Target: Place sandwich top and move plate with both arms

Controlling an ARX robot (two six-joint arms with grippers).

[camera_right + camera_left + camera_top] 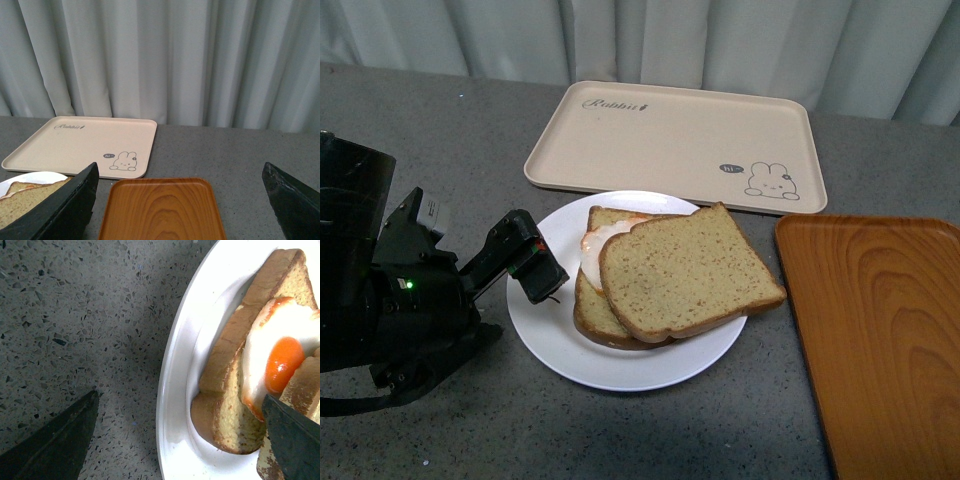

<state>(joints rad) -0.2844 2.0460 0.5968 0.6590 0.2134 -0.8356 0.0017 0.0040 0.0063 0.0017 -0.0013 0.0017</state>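
The sandwich top (685, 270), a tan speckled slice, lies on the thicker slice bearing the fried egg (598, 243), shifted to the right, on the white plate (620, 375). My left gripper (542, 272) is open at the plate's left rim. In the left wrist view it (180, 395) straddles the plate's rim (172, 365): one finger (55, 445) is over the table, the other (292, 440) is over the bread beside the yolk (283, 362). My right gripper (180, 167) is open and empty, raised over the orange tray (160, 210); it is out of the front view.
A beige rabbit tray (675, 140) lies behind the plate. The orange wood-grain tray (880, 340) lies to the plate's right, close to its rim. Grey speckled tabletop (440, 130) and pale curtains (165, 55) lie beyond.
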